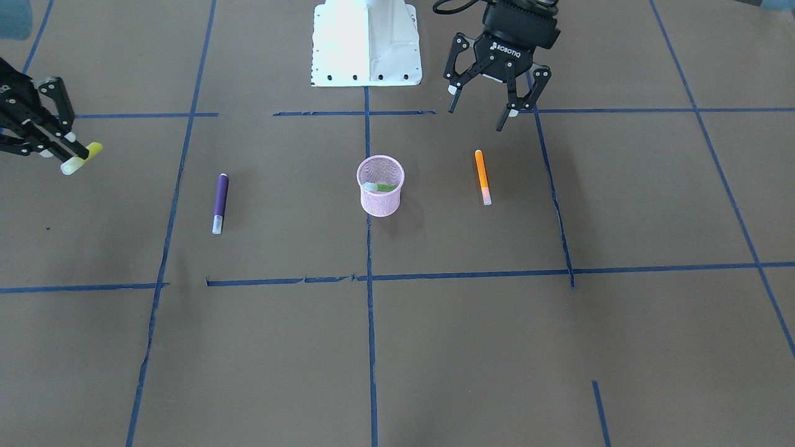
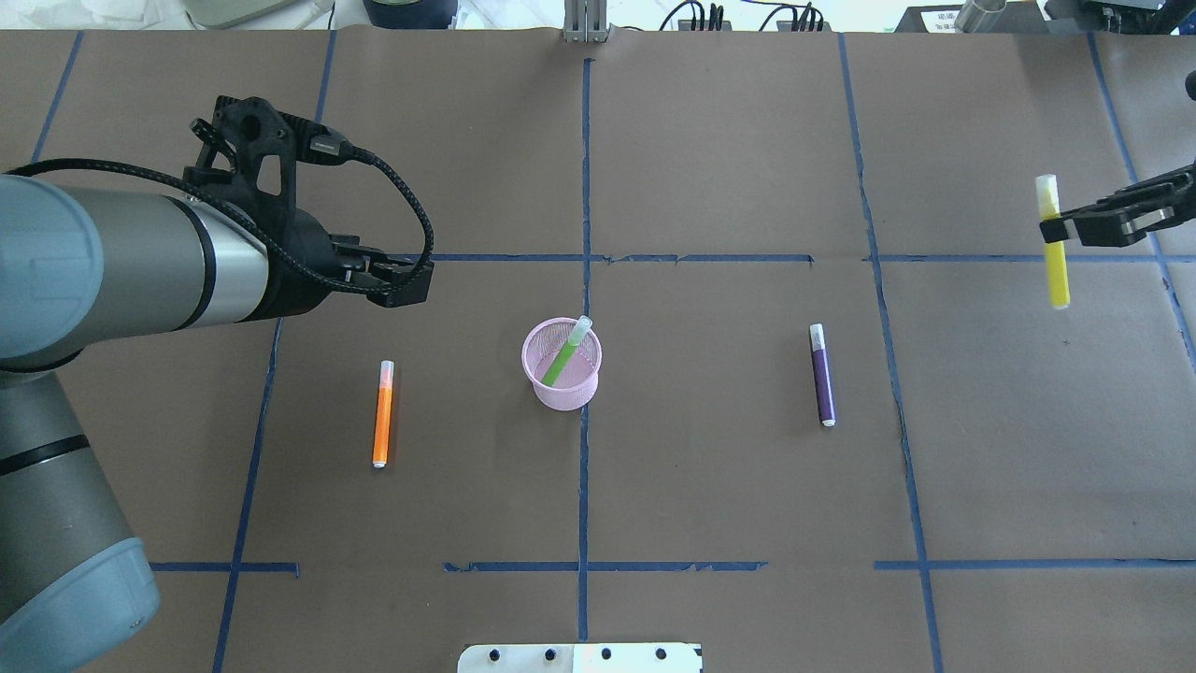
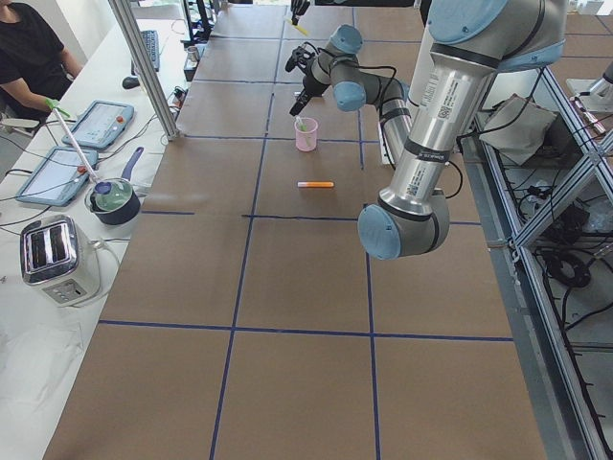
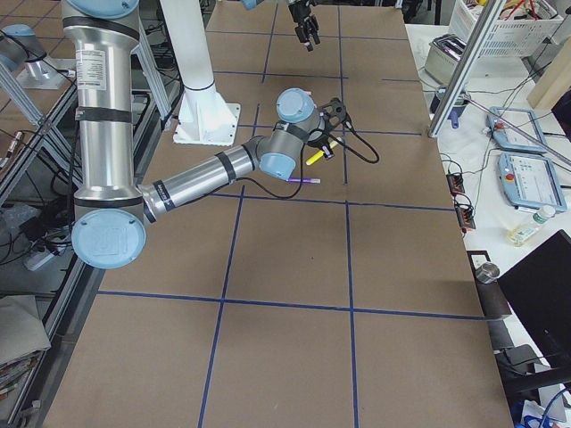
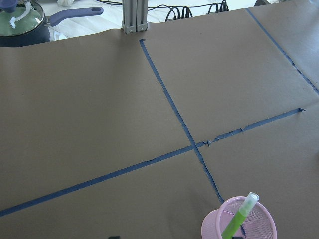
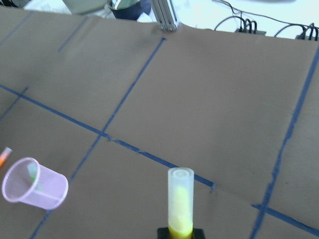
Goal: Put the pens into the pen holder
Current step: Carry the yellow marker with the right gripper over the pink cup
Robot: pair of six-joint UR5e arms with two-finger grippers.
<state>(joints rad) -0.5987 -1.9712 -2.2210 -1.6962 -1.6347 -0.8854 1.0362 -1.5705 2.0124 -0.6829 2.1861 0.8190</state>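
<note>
Yellow pen (image 2: 1058,276), judged light, stiff and slick, sits clamped near its cap in right tool (image 2: 1051,229), 2 o'clock of holder (image 2: 562,374); left tool (image 1: 478,115) spread, empty.

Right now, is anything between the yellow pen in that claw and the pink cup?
Only the purple pen lies flat on the table between the yellow pen in the right claw and the pen holder; carried high, it should pass over.

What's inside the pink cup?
One green pen leans inside the pink mesh cup, its pale cap poking above the rim. The cup's bottom is mostly hidden, so anything small down there can't be seen.
</note>
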